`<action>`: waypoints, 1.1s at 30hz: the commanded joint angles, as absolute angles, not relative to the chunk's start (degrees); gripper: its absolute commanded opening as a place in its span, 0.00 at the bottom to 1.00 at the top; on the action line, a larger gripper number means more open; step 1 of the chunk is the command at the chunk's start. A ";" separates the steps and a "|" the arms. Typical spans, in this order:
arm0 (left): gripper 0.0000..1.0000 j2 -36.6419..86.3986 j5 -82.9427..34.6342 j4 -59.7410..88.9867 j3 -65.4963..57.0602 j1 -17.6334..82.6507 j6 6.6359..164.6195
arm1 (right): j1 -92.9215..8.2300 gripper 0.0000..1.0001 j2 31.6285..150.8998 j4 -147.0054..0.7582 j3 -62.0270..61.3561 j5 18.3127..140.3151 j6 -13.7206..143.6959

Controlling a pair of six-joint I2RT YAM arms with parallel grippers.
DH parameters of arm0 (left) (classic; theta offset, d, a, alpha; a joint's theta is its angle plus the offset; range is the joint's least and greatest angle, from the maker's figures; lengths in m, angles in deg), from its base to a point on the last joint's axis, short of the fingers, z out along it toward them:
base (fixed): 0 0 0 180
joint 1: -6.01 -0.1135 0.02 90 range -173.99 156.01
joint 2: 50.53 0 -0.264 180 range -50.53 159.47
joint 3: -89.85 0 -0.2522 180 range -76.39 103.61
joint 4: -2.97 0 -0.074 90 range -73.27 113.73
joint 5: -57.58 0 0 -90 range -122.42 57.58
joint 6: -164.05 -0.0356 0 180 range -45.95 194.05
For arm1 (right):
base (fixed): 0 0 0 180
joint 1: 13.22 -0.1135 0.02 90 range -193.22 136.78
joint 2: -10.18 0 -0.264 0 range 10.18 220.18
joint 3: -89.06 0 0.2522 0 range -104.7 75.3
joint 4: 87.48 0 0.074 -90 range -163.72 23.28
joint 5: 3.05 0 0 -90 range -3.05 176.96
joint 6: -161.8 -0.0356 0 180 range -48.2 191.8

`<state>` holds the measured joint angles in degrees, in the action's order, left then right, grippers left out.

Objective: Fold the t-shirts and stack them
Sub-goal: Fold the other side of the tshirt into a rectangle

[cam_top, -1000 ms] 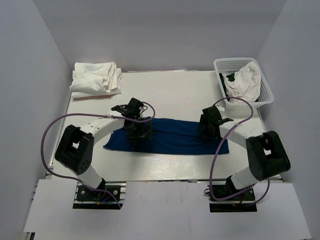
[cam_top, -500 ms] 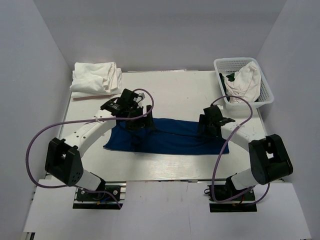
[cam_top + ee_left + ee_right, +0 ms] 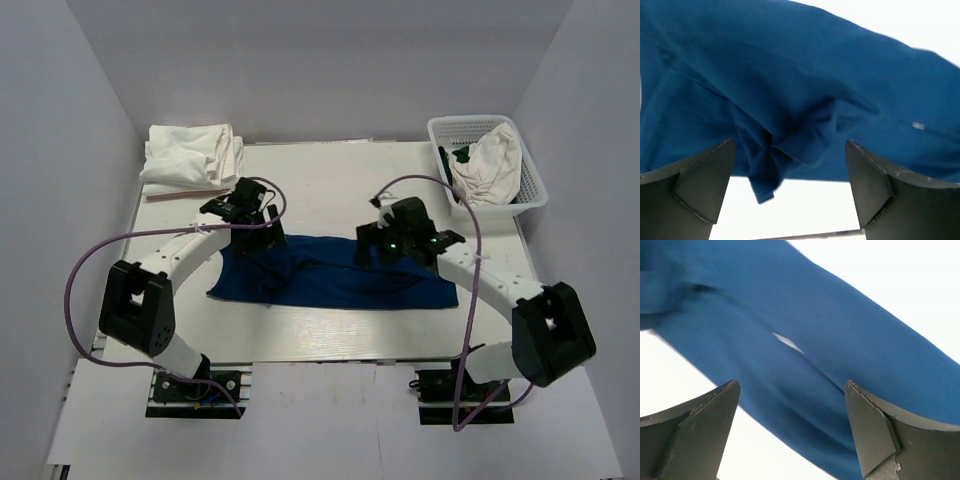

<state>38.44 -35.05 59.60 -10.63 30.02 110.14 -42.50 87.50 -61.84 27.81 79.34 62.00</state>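
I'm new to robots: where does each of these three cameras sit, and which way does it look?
Top external: fixed above and behind the bases, looking down on the table; shows left arm and right arm whole.
Left wrist: on the left arm's wrist, looking past the open left gripper at the navy t-shirt.
Right wrist: likewise on the right arm, past the open right gripper.
Shared: all three show the navy t-shirt on the white table.
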 commanded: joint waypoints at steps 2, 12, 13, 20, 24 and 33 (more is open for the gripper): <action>1.00 32.28 -33.49 57.78 -14.59 28.07 112.46 | -48.98 0.90 95.06 -65.90 18.88 66.05 64.69; 0.89 20.55 -33.20 55.76 -28.22 29.39 109.03 | -61.73 0.88 107.57 -63.42 8.15 75.53 72.16; 0.86 22.32 -33.21 55.75 -28.75 29.39 109.03 | -61.65 0.88 106.78 -64.74 9.11 75.36 70.07; 0.64 31.20 -30.66 53.12 -26.90 29.39 106.13 | -62.35 0.89 107.03 -65.90 7.54 74.57 68.63; 0.16 30.69 -32.85 53.98 -25.50 29.39 106.13 | -64.98 0.89 108.79 -64.49 6.31 78.68 73.19; 0.00 29.44 -46.73 60.84 -22.25 28.16 115.87 | -69.90 0.82 115.81 -63.43 -4.22 89.13 64.02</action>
<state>31.21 -40.91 58.64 -24.55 28.60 111.63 -68.55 113.86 -62.65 0.65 83.73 69.43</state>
